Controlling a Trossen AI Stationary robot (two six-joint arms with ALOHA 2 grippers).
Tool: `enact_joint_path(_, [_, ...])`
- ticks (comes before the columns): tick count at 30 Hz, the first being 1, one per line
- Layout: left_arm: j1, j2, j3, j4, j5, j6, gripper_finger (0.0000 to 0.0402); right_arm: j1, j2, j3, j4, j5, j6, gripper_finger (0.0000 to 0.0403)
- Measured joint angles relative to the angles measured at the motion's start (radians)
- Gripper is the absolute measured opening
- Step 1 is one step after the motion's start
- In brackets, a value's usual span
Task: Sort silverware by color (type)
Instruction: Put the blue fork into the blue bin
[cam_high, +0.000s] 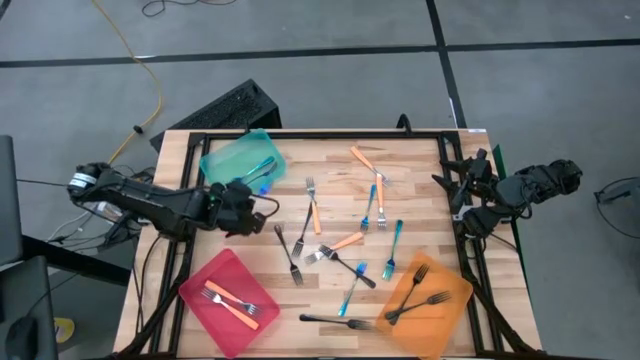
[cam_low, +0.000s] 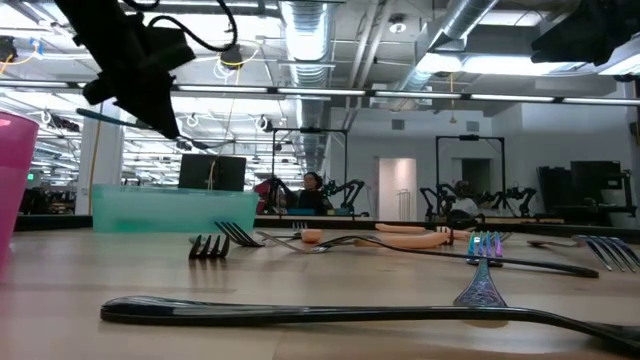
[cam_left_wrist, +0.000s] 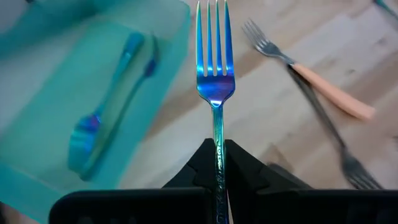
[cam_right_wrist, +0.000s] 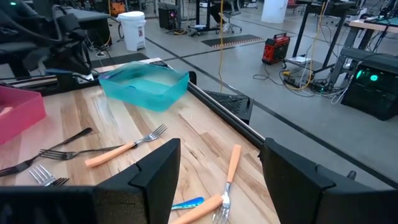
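My left gripper (cam_high: 250, 205) is shut on a blue fork (cam_left_wrist: 215, 68) and hovers just by the near edge of the teal tray (cam_high: 240, 158). The fork's tines point away from the gripper, toward the table's middle. Another blue piece (cam_left_wrist: 109, 121) lies in the teal tray (cam_left_wrist: 37, 74). The gripper also shows high up in the low view (cam_low: 150, 75). My right gripper (cam_high: 457, 195) is open and empty at the table's right edge. Its fingers stand wide apart in the right wrist view (cam_right_wrist: 221, 180). My left gripper pinches the blue fork's slim handle (cam_left_wrist: 217, 146) between its two fingers. The fork lies aslant across the fingers, its handle sticking out behind them. The fork is lifted clear of the table, roughly level, tines (cam_left_wrist: 214, 37) foremost.
A red tray (cam_high: 228, 300) at the near left holds orange-handled forks. An orange tray (cam_high: 428, 295) at the near right holds black forks. Several loose orange (cam_high: 315, 215), blue (cam_high: 395, 245) and black (cam_high: 295, 255) forks lie across the table's middle.
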Motion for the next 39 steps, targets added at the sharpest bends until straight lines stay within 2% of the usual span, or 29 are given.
enact_joint_path(5, [0.123,0.0,0.0,0.001,-0.012,0.148,0.0,0.0,0.0,0.0,0.0,0.0,0.0,0.0242])
enact_joint_path(11, [0.294,0.0,0.0,0.033,0.023,0.35,0.0,0.0,0.0,0.0,0.0,0.0,0.0,0.0242])
enact_joint_path(15, [0.364,-0.014,0.0,0.066,0.043,0.435,0.0,0.0,0.0,0.0,0.0,0.001,0.0,0.0242])
enact_joint_path(26, [0.389,-0.068,0.001,0.158,0.085,0.53,0.0,0.0,0.0,0.0,-0.004,0.006,0.007,0.0242])
enact_joint_path(34, [0.389,-0.071,0.001,0.159,0.086,0.531,0.0,0.0,0.0,0.0,-0.005,0.008,0.007,0.0242])
enact_joint_path(39, [0.407,-0.071,0.001,0.162,0.099,0.589,0.0,0.0,0.0,0.0,-0.018,0.033,0.024,0.0242])
